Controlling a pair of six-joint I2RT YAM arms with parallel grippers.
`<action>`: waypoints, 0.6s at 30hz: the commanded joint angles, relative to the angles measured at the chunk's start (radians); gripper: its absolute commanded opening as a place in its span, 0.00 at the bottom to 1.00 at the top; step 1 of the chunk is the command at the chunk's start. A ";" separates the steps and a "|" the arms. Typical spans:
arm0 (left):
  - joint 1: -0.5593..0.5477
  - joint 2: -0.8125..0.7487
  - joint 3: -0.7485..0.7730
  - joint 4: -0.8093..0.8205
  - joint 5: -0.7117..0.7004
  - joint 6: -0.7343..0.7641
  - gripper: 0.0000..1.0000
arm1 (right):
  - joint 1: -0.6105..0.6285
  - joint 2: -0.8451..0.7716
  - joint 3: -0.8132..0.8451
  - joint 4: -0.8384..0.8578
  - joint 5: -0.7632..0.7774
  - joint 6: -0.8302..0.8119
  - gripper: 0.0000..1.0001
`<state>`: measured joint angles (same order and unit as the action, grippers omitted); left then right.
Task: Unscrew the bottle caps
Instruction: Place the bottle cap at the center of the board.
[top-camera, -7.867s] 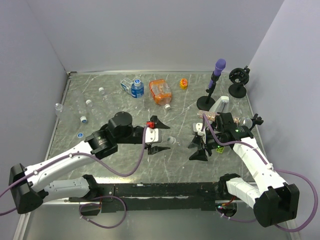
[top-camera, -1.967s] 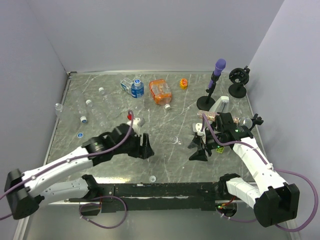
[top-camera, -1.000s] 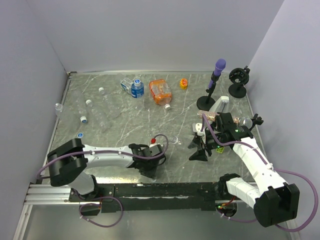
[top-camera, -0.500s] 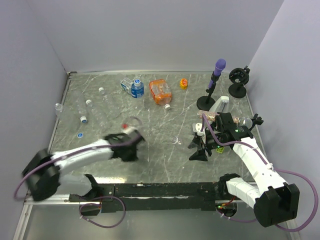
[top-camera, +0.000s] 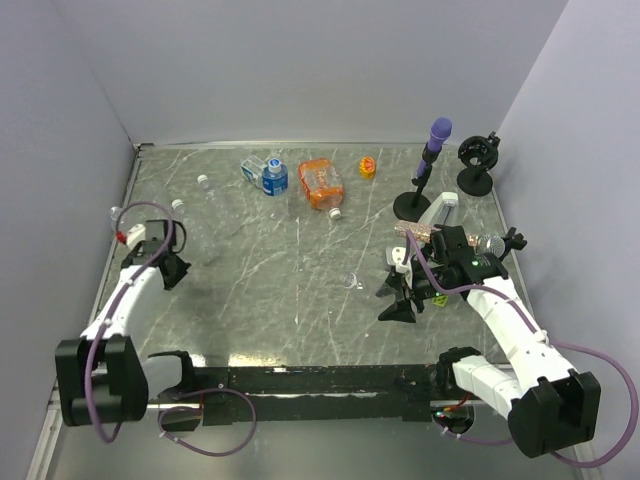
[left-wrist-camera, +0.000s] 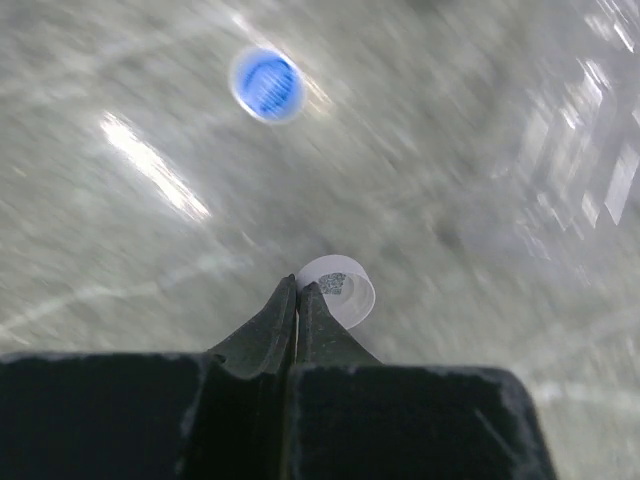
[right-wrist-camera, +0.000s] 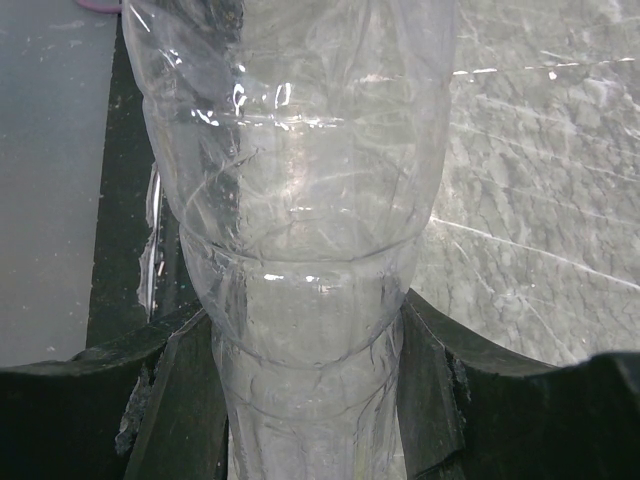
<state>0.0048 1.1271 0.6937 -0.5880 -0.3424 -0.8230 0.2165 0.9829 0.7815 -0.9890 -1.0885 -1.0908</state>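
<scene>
The left arm (top-camera: 130, 290) has swung from mid-table to the left edge of the table (top-camera: 300, 240), its jaws closed on a white cap (left-wrist-camera: 337, 287), suggesting that cap is off, while the right jaws clamp the clear bottle (right-wrist-camera: 300, 200).

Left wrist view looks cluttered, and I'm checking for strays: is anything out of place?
One cap lies loose on the table, off any bottle: a blue cap farther out; a white cap is held in the left gripper's fingertips. The view is blurred.
</scene>
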 joint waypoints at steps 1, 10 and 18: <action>0.135 0.062 0.010 0.108 0.058 0.110 0.04 | 0.006 -0.026 0.027 0.009 -0.030 -0.026 0.13; 0.159 0.162 0.050 0.091 0.097 0.139 0.44 | 0.006 -0.029 0.027 0.009 -0.027 -0.026 0.13; 0.153 -0.131 0.079 0.019 0.458 0.232 0.69 | 0.007 -0.026 0.025 0.009 -0.028 -0.029 0.13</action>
<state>0.1589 1.1725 0.7200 -0.5507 -0.1356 -0.6643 0.2165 0.9737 0.7815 -0.9890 -1.0885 -1.0908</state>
